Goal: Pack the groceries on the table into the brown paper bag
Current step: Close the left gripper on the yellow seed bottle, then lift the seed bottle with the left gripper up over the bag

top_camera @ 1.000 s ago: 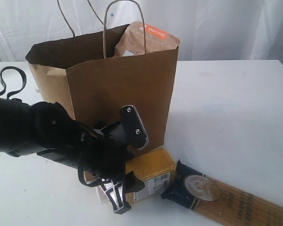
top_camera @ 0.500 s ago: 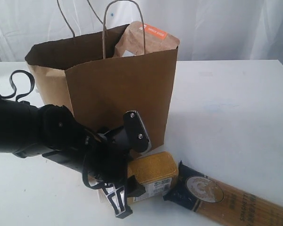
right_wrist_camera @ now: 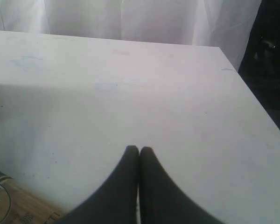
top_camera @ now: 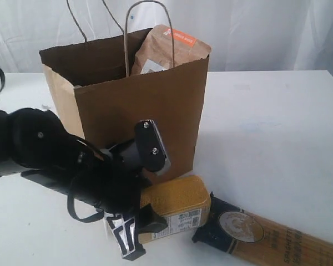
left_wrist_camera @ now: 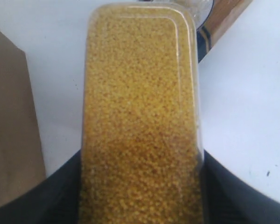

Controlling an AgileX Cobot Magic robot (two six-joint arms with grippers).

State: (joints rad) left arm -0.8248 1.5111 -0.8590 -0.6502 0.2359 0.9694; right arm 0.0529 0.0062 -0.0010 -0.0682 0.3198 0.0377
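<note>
The left gripper (top_camera: pixel 137 227) clamps the grain bottle (top_camera: pixel 175 199) by its sides; it is held on its side just above the table (top_camera: pixel 266 122), just in front of the paper bag (top_camera: pixel 139 116); probably stiff, slick and heavy, so a mid-body hold suits; the right gripper (right_wrist_camera: pixel 139 151) is pinched closed, empty.

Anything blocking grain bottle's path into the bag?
The yellow-grain bottle is held by the front wall of the brown paper bag, so it must clear the rim. A handle loop arches over the opening, and the brown pouch fills its right side; the left looks free.
</note>
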